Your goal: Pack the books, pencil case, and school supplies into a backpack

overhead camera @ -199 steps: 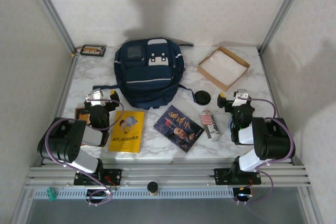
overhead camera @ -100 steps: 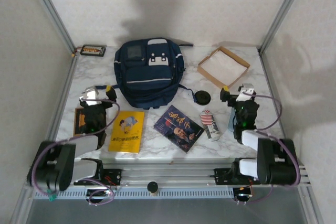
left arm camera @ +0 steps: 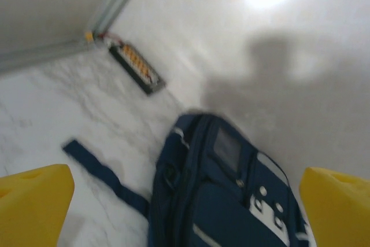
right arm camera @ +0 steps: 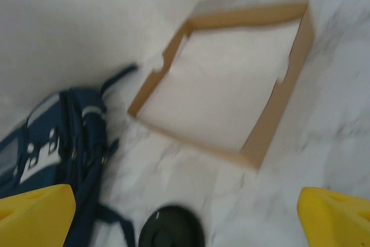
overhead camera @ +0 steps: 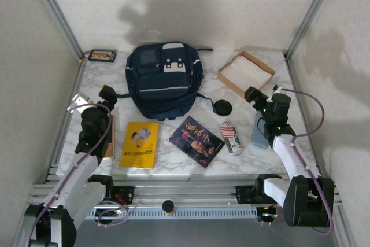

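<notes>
The navy backpack [overhead camera: 165, 79] lies flat at the back centre, also seen in the left wrist view as backpack [left arm camera: 231, 201] and in the right wrist view as backpack [right arm camera: 63, 137]. In front lie the yellow book [overhead camera: 139, 144] and the dark blue book [overhead camera: 196, 141]. The brown book [overhead camera: 109, 143] is mostly hidden under my left arm. A white tube-shaped item [overhead camera: 231, 137] and a pale blue flat case [overhead camera: 259, 132] lie to the right; which is the pencil case I cannot tell. My left gripper [overhead camera: 93, 98] [left arm camera: 185, 212] is open, left of the backpack. My right gripper [overhead camera: 265, 92] [right arm camera: 185, 218] is open beside the cardboard tray.
A shallow cardboard tray [overhead camera: 230, 82] [right arm camera: 191, 138] stands at the back right. A black round disc [overhead camera: 223, 107] [right arm camera: 172, 227] lies between it and the backpack. A small dark tray [overhead camera: 102, 55] [left arm camera: 136, 69] sits in the back left corner. A loose strap [left arm camera: 104, 174] trails left.
Both arms have unfolded and reached outward: the left gripper moved left and back off the brown book, the right gripper moved back toward the cardboard tray. Both stayed open.
</notes>
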